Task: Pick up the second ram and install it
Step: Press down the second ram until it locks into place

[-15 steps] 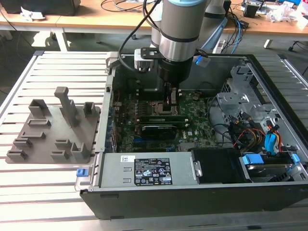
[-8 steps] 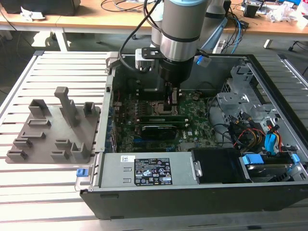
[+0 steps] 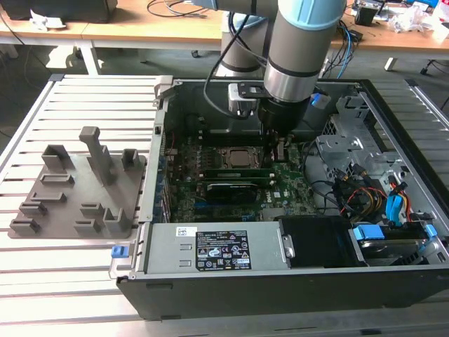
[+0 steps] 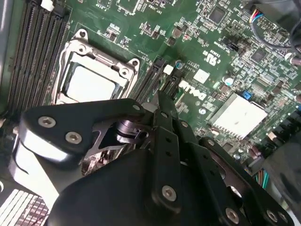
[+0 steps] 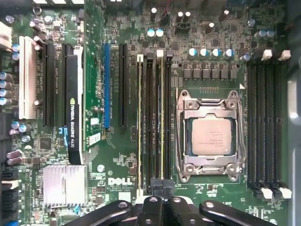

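The second ram [image 5: 162, 117] is a thin green stick standing on edge in a slot beside the CPU socket [image 5: 211, 136]. Another such stick [image 5: 139, 117] stands two slots further from the socket. My gripper [image 5: 162, 184] is shut, its two dark fingertips [image 5: 156, 187] pressed together over one end of the second ram. In the second wrist view the gripper [image 4: 162, 98] narrows to a single point right at the slot's end, by the white clip [image 4: 168, 69]. In the exterior view the gripper [image 3: 279, 149] reaches down into the open computer case [image 3: 393, 133].
A black graphics card [image 5: 73, 94] and a silver heatsink [image 5: 63, 186] lie beyond the slots. Empty dark slots [image 5: 263, 122] flank the socket's other side. Cables [image 3: 365, 189] and a drive cage crowd the exterior view's right. The grey holder tray [image 3: 77, 186] lies outside the case.
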Motion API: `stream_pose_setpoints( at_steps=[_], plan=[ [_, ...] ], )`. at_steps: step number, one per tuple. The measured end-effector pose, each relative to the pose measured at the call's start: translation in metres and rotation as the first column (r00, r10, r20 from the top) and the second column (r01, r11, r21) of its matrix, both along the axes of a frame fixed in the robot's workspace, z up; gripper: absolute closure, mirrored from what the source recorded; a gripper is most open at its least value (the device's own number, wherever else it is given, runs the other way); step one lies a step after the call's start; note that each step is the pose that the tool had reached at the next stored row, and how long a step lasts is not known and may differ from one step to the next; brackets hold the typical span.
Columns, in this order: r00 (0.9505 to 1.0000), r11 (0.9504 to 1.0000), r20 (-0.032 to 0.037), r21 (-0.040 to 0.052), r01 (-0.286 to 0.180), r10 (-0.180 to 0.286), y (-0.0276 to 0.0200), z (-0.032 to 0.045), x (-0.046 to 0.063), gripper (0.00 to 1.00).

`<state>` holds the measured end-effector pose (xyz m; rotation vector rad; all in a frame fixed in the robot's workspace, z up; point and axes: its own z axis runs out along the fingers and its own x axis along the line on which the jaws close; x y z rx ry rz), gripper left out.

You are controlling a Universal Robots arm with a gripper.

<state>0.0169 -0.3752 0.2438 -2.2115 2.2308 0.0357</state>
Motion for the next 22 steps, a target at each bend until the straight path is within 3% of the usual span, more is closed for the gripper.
stream_pose_setpoints(
  at_steps=[3, 7, 9, 12, 18, 22],
  plan=[
    [1.0, 1.0, -0.0005, -0.0015, 0.0, 0.0, -0.0002, -0.0159, 0.0, 0.89],
    [1.0, 1.0, 0.0044, -0.0014, 0.0, 0.0, 0.0001, -0.0075, -0.003, 0.89],
    [1.0, 1.0, 0.0074, -0.0011, 0.0, 0.0, 0.0001, -0.0069, -0.009, 0.89],
    [0.9999, 1.0, 0.0114, -0.0017, 0.0, 0.0, 0.0, -0.0066, -0.033, 0.89],
    [0.9999, 1.0, 0.0152, -0.0015, 0.0, 0.0, 0.0005, -0.0071, -0.069, 0.89],
    [0.9998, 1.0, 0.0176, -0.0018, 0.0, 0.0, 0.0057, -0.0095, -0.095, 0.89]
  ],
)
